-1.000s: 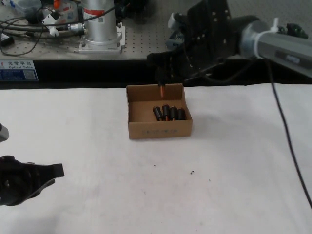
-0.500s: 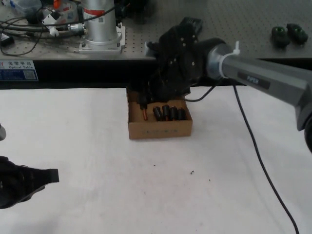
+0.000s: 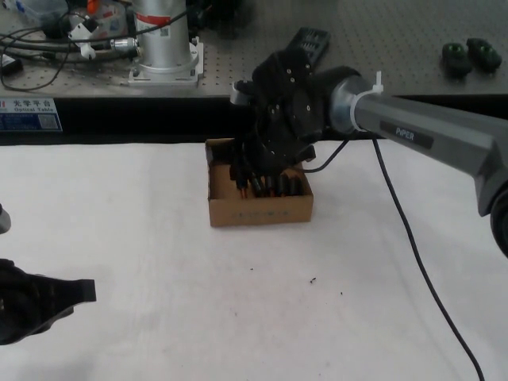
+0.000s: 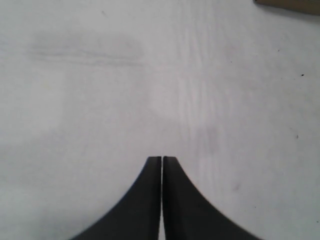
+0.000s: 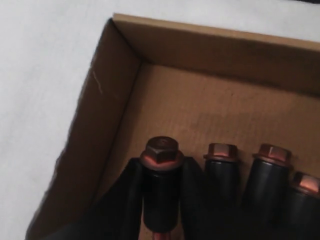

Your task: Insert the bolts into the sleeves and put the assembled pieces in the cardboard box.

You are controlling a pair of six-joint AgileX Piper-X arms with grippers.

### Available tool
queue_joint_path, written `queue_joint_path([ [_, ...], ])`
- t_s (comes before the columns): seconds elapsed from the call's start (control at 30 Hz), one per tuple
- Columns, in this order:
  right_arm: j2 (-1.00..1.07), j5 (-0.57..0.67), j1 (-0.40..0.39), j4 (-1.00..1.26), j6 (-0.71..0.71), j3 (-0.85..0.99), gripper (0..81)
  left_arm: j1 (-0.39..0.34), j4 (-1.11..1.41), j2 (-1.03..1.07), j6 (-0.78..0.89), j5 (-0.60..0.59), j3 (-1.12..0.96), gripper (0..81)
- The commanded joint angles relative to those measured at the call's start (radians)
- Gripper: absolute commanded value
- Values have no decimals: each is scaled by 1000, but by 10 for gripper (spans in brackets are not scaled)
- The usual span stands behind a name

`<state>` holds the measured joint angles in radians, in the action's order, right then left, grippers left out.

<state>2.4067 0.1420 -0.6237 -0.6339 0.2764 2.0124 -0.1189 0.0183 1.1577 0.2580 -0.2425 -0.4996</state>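
White cloth [image 3: 238, 317] covers the bench. Assembled piece [image 5: 161, 155], a copper bolt head above a dark sleeve, is let go between the opened fingers of the right gripper [image 5: 161, 177]. It sits inside the cardboard box [image 3: 258, 213], between the left wall and a row of finished pieces [image 5: 270, 170]. Advisable here: draw the fingers clear of the sleeve, opening no wider than needed to spare the neighbours. Left gripper [image 4: 162, 159], fingers pressed together and empty, hangs over bare cloth at near left.

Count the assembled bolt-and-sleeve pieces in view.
5. One released piece sits between the right gripper's fingers inside the cardboard box; four lying pieces rest side by side next to it. The gripper may hide others.
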Motion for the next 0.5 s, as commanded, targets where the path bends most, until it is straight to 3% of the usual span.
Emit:
queue_joint_path([
  [0.0, -3, 2, 7, -33, -8, 15, 178, 4, -18, -13, -8, -9, -10, 6],
  [0.23, -3, 2, 7, -41, -8, 15, 183, 4, -18, -13, -8, -9, -10, 6],
  [0.47, -3, -9, 7, -56, -8, 15, 312, 4, -18, -13, -8, -9, -10, 6],
])
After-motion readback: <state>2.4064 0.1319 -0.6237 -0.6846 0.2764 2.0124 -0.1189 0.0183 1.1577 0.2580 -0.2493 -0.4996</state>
